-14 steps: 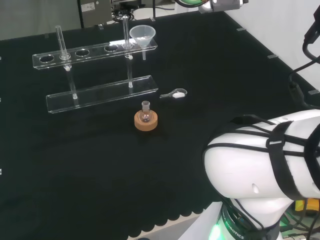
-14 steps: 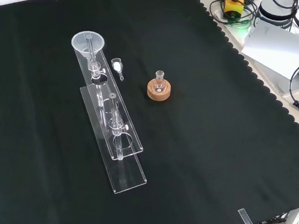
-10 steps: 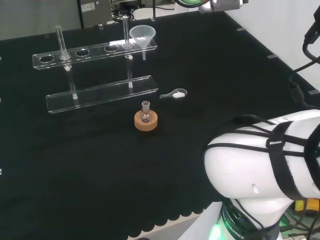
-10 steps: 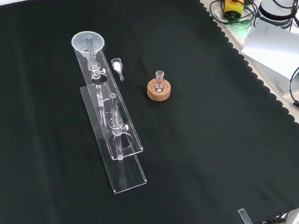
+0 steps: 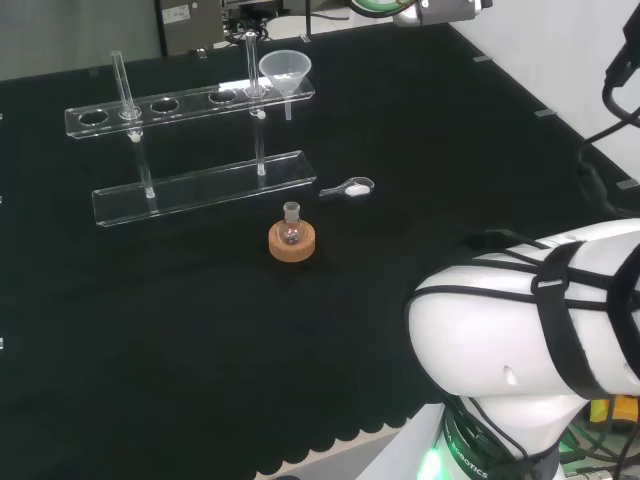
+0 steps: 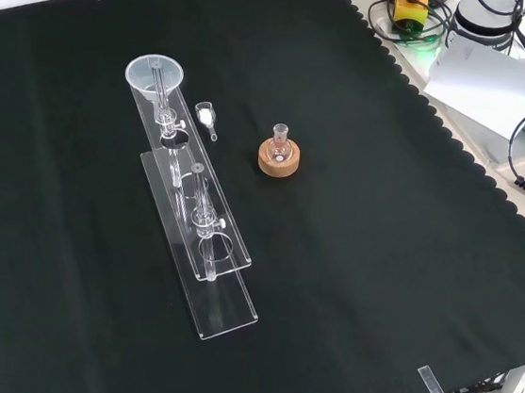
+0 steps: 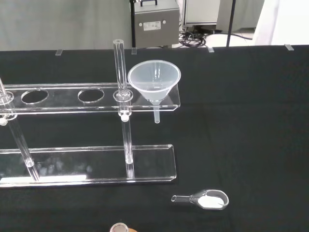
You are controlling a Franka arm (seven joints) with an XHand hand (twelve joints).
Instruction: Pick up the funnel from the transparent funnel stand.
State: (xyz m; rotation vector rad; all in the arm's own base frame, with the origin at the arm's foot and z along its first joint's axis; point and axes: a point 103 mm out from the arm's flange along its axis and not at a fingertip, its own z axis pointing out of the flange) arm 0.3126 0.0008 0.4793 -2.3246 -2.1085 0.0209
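A clear funnel (image 5: pixel 286 70) (image 6: pixel 153 76) (image 7: pixel 154 83) sits upright in the end hole of the transparent funnel stand (image 5: pixel 190 102) (image 6: pixel 191 198) (image 7: pixel 87 96), its stem hanging below the top shelf. The stand has a top shelf with several holes, two clear posts and a long base plate. In the head view the funnel is at the stand's right end; in the front view it is at the far, upper-left end.
A small round flask (image 5: pixel 291 232) (image 6: pixel 280 143) stands on a cork ring (image 5: pixel 292 244) (image 6: pixel 278 158) near the stand. A clear scoop with white powder (image 5: pixel 349 187) (image 6: pixel 205 116) (image 7: pixel 205 199) lies between them. The arm's white link (image 5: pixel 530 330) fills the head view's lower right.
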